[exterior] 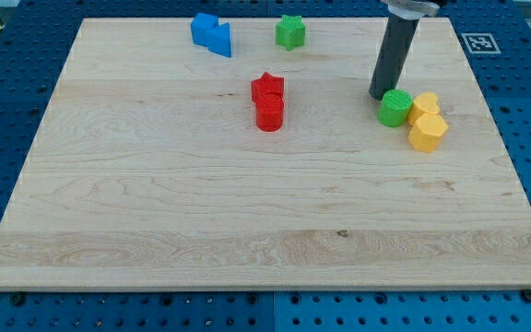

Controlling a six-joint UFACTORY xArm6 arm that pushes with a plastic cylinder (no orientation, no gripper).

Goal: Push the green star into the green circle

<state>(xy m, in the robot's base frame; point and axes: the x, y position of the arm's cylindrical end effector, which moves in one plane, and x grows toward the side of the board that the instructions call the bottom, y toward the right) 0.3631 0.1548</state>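
The green star (290, 32) sits near the view's top edge of the wooden board, a little right of centre. The green circle (395, 108) is a round green block at the view's right, touching a yellow block on its right. My tip (380, 95) rests on the board just at the upper left of the green circle, touching or almost touching it. The tip is far to the right of and below the green star.
Two yellow blocks (426, 121) sit together right of the green circle. A red star (267, 88) and a red round block (269, 114) touch near the centre. Two blue blocks (211, 34) sit at the top left. The board's right edge (501, 138) is near.
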